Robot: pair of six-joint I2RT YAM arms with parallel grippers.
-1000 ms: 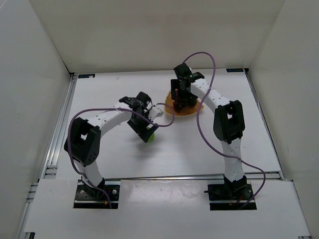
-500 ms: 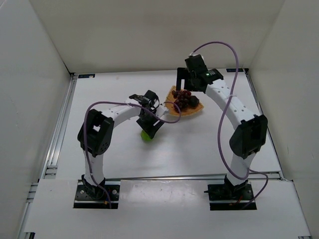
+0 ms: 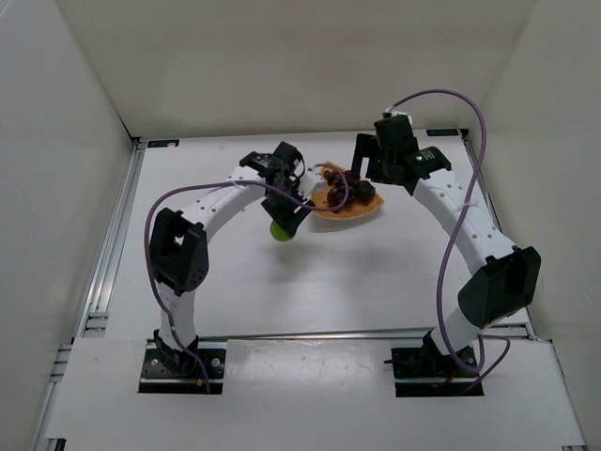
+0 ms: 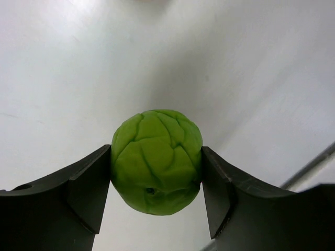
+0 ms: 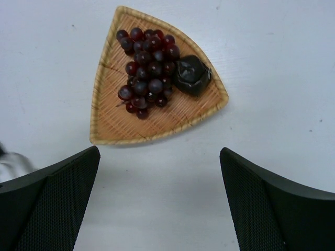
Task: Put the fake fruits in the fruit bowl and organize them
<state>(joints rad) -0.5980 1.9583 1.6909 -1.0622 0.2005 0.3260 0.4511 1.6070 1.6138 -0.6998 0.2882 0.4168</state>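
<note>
The left jaws are pinching the green fruit (image 4: 156,162), their two dark fingers (image 4: 86,193) pressing on opposite sides of it, closed only as far as the fruit's width is allowing. In the left wrist view the fruit is showing against the plain white desk (image 4: 63,78), and it is hanging clear of the surface. From the top camera it is hanging outside the fruit bowl (image 5: 112,123), near the bowl's left corner and apart from the rim. The left arm (image 3: 211,202) is arching over from its base and reaching toward that spot.

The right jaws are standing wide apart and gripping nothing. In the right wrist view they are framing bare desk, with the bowl lying ahead of them. Inside the bowl the grape bunch (image 5: 146,73) is spreading across the middle of the weave, and the dark brown fruit (image 5: 192,76) is resting against the bunch's side, close to one of the bowl's corners. The right arm (image 3: 465,216) is stretching far out, its wrist hanging by the bowl's far right side, and a purple cable (image 3: 474,122) is looping above it
</note>
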